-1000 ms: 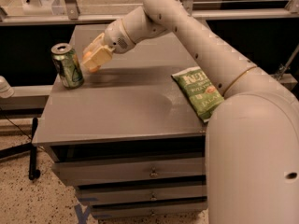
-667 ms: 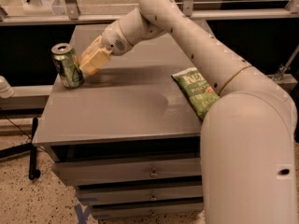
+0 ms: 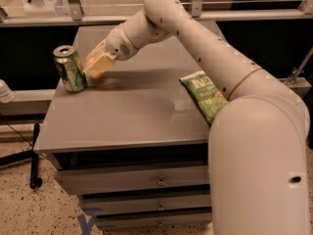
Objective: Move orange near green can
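Evidently the claw was releasing the orange low over the bench, just beside the can. Placement looked nearly done; the next move likely called for lifting away without nudging the can.

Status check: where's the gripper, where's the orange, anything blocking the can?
Gripper over the table's far-left area, opening at the orange. Orange right beside the green can. Chip bag at far right, not in the way.

Can, orange, bag, one each, jaws beside can
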Action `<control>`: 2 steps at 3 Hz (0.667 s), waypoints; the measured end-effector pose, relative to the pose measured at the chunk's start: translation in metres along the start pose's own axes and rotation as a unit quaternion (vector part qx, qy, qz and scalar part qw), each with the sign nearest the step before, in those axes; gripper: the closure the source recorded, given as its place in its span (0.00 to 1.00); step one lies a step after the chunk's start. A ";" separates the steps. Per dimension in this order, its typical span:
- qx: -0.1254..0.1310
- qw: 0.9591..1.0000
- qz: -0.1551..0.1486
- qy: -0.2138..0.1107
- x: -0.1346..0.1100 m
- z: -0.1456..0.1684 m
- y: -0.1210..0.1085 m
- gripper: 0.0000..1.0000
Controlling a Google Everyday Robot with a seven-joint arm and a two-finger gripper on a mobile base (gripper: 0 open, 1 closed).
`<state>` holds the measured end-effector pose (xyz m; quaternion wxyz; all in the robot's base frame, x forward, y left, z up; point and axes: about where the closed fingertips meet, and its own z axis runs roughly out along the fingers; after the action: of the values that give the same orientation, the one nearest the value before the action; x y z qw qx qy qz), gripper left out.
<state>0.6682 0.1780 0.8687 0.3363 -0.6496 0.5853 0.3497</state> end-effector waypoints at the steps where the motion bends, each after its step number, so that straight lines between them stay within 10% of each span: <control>1: -0.001 1.000 0.000 -0.001 0.000 0.001 0.001 0.13; 2: 0.000 1.000 0.001 -0.002 0.000 0.001 0.001 0.00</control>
<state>0.6668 0.1788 0.8678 0.3373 -0.6484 0.5849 0.3518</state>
